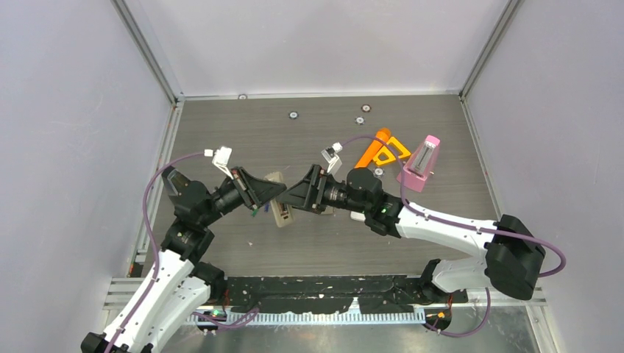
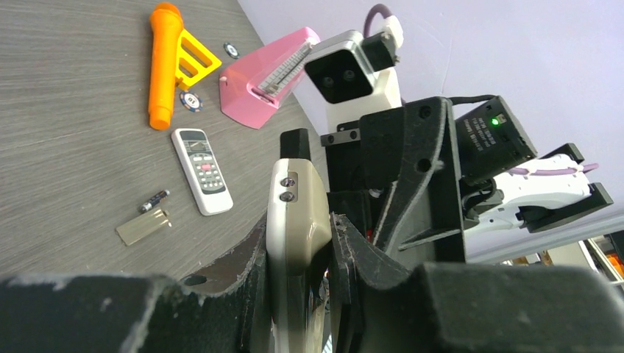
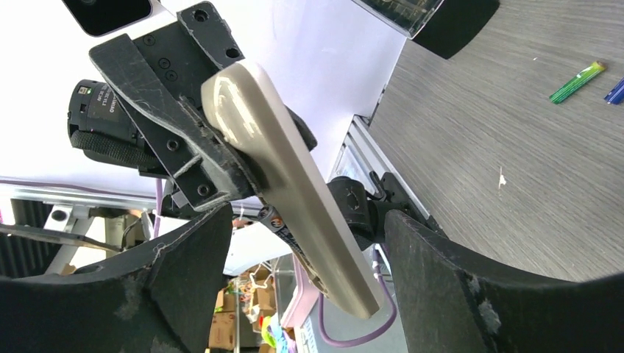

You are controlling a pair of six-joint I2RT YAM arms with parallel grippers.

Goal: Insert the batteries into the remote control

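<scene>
Alignment is what this step seems to ask for. It looks like a hand-over or a shared hold of the beige remote (image 3: 294, 184). On that reading, the right gripper (image 3: 309, 220) should centre the remote's free end between its fingers and close squarely across it. The other arm should loosen only once that hold is firm, since a skewed pinch could twist the remote out of both. The left gripper (image 2: 298, 257) is clenched on the remote near its other end, holding it tilted in the air above the table (image 3: 515, 184). The right gripper is spread wide, with a finger on either side of the free end, and as far as its wrist view shows, neither finger touches it. No cell is in either gripper. The green battery (image 3: 578, 81) and the blue battery (image 3: 614, 90) lie close together on the table, well apart from the right fingers. A dark battery (image 2: 154, 201) lies elsewhere, just beside a flat beige plate (image 2: 143, 226), probably the battery cover, and near a white remote (image 2: 202, 170). Whether the held remote's battery bay is open cannot be told.
</scene>
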